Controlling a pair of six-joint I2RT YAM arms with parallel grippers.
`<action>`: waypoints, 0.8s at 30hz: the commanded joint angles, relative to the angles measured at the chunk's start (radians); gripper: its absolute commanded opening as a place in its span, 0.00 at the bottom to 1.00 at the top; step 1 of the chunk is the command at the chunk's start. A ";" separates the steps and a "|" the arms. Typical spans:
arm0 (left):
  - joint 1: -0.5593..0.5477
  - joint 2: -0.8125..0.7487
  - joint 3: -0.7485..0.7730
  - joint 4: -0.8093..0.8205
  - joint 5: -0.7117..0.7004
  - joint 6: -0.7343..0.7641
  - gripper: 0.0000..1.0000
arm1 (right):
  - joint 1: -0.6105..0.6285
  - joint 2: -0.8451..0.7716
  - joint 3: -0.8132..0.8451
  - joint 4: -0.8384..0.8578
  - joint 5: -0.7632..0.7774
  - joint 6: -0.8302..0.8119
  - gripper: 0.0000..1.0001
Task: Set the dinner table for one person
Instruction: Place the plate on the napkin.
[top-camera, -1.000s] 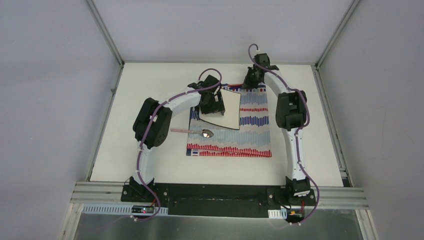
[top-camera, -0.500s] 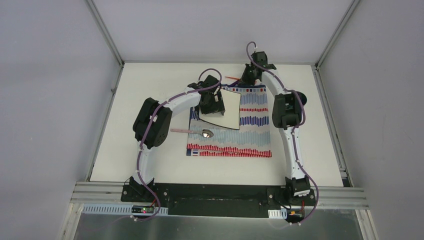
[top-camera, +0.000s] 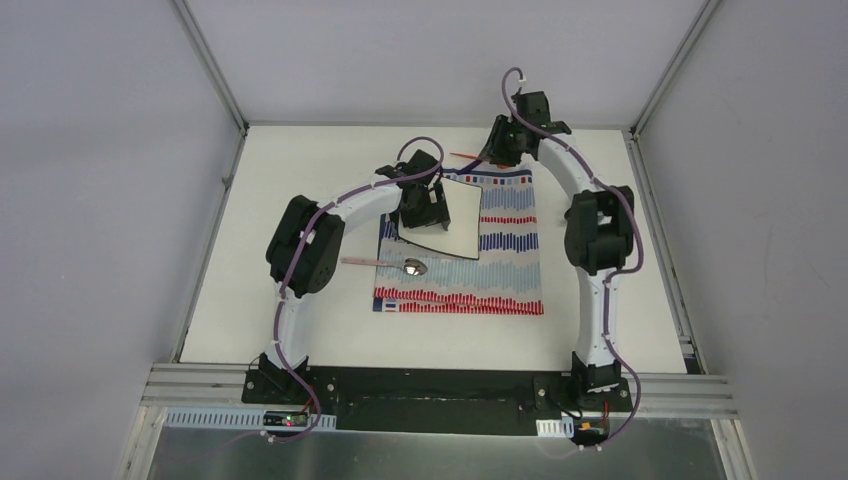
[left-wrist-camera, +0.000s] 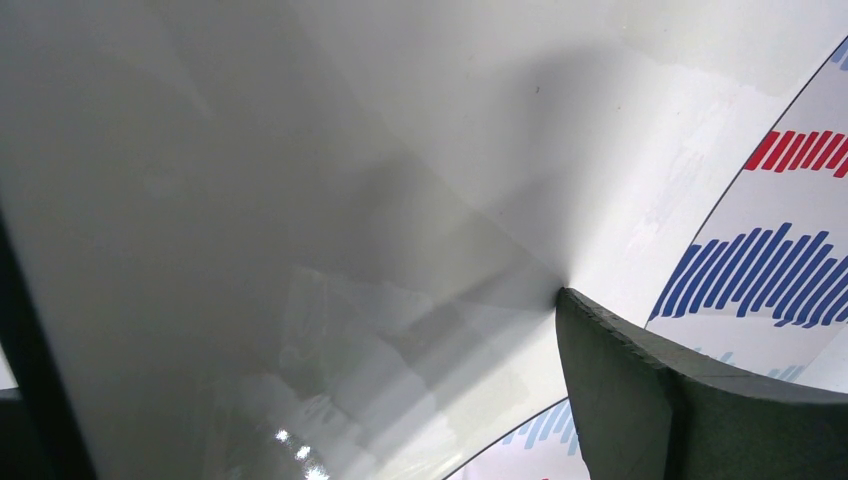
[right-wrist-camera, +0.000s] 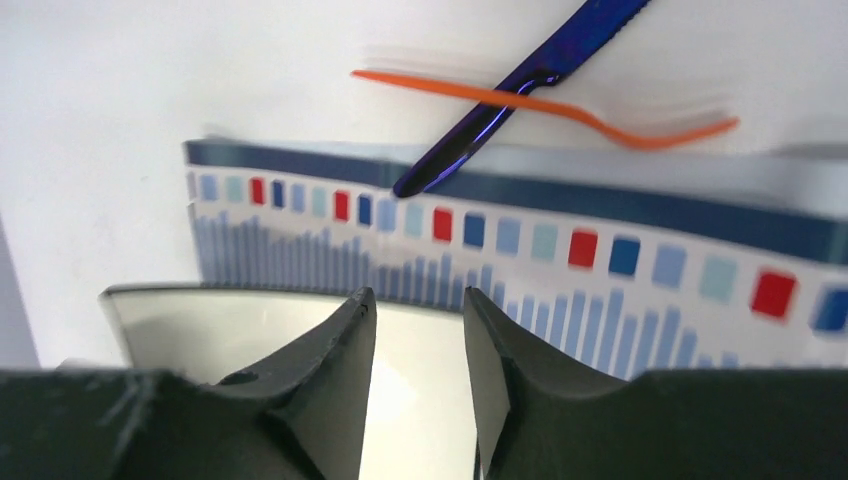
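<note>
The white dinner table (top-camera: 300, 310) carries a striped cloth (top-camera: 500, 285). A white square plate (top-camera: 455, 215) lies on the cloth's far left part. My left gripper (top-camera: 422, 205) hangs low over the plate's left side, jaws wide; one finger (left-wrist-camera: 640, 400) touches the plate (left-wrist-camera: 300, 200). A spoon (top-camera: 400, 266) lies across the cloth's left edge. My right gripper (right-wrist-camera: 420, 300) is open above the cloth's far edge, with nothing between its fingers. Just beyond the cloth's far edge, an orange fork lies crossed over a blue knife.
The right arm's elbow (top-camera: 600, 230) stands over the table beside the cloth's right edge. The left arm's elbow (top-camera: 300, 245) is left of the cloth. Grey rails (top-camera: 215, 230) and walls close in the table.
My right gripper has opened and risen from the cloth's far edge, and its elbow has swung to the right. The left arm and plate have stayed still.
</note>
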 joint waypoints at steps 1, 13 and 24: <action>-0.066 0.224 -0.105 -0.225 -0.245 0.118 0.84 | 0.003 -0.266 -0.159 0.097 0.034 -0.012 0.41; -0.067 0.221 -0.096 -0.220 -0.244 0.122 0.84 | 0.004 -0.460 -0.786 0.346 -0.076 0.094 0.42; -0.067 0.218 -0.093 -0.220 -0.239 0.122 0.84 | 0.003 -0.355 -0.982 0.609 -0.217 0.215 0.43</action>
